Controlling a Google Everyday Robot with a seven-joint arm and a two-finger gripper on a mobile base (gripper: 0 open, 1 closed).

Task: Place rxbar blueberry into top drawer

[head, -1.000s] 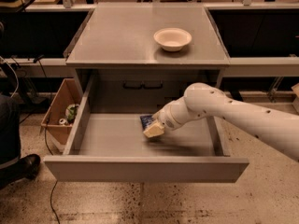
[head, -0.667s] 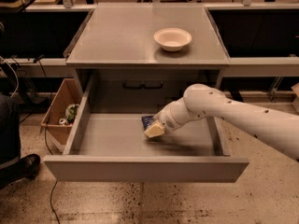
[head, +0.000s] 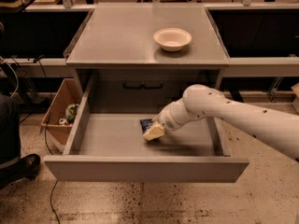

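The top drawer (head: 145,168) is pulled open at the front of a grey cabinet. My gripper (head: 153,131) reaches from the right down into the drawer, near its middle. The rxbar blueberry (head: 146,123), a dark navy-blue wrapper, shows as a small corner just behind and left of the gripper tip, low over the drawer floor. Most of the bar is hidden by the gripper.
A white round bowl (head: 172,38) stands on the cabinet top (head: 117,36). A grey panel with dark handles (head: 142,85) sits at the back above the drawer. A cardboard box (head: 60,111) with items stands on the floor at left. A person's leg and shoe (head: 18,164) are at far left.
The gripper with the bar at its tip stays at nearly the same spot inside the drawer; no clear movement.
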